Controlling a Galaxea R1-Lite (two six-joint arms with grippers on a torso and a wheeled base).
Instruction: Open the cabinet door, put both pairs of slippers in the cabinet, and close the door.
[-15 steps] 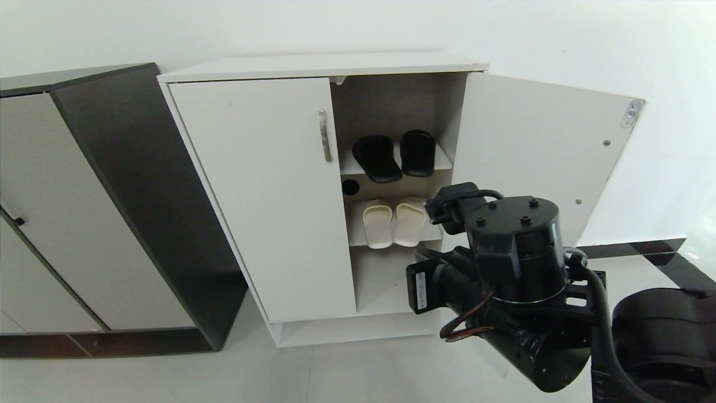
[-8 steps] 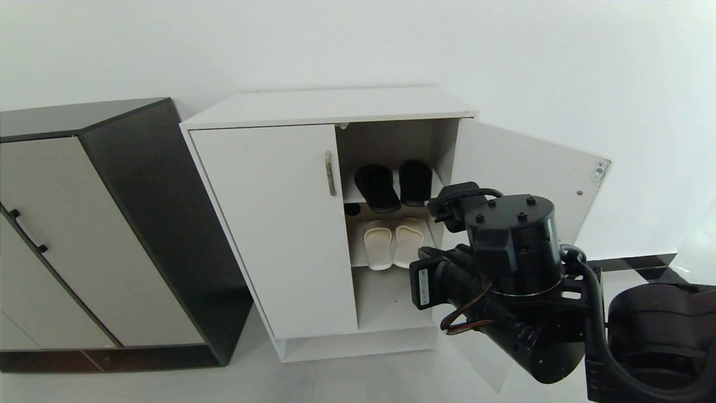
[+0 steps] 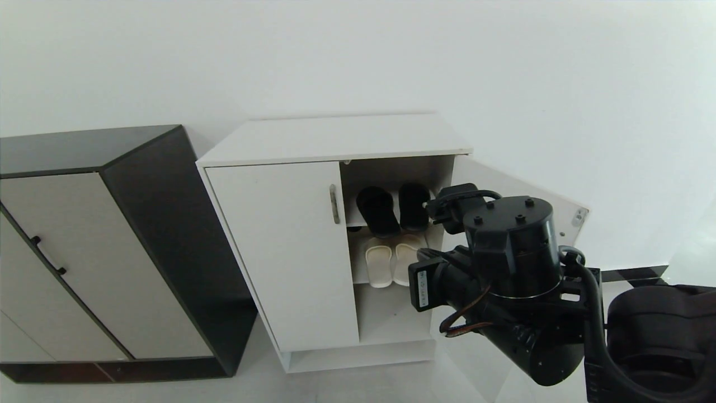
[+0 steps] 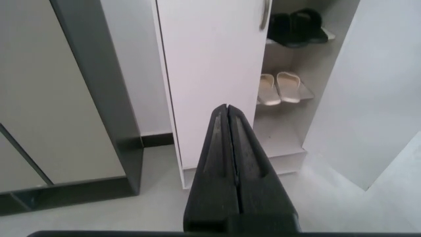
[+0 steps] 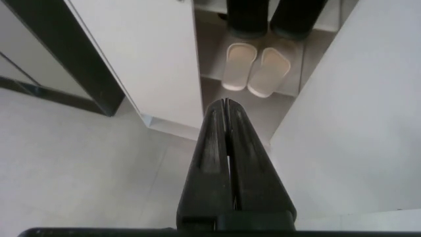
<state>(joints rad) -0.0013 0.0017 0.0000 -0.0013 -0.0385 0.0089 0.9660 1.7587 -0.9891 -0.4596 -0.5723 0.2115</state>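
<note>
Rising in front of cabinet [image 3: 335, 140]; black slippers [image 3: 377, 212], white slippers [image 3: 378, 260] shelved, door [image 4: 375, 99] open yet; left gripper [image 4: 227, 112], right gripper [image 5: 227, 105] pressed together.

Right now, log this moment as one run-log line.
cabinet: right door open | black slippers: inside, above | white slippers: inside, below | left gripper: shut | right gripper: shut

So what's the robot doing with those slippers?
It's tidying them away. Both pairs already sit inside the white cabinet: the black slippers above, the white slippers below. The right door hangs wide open and the left door is shut. The left hand and the right hand are both shut and empty, out in front of the cabinet, touching nothing. Closing the open door is the job left to do.
</note>
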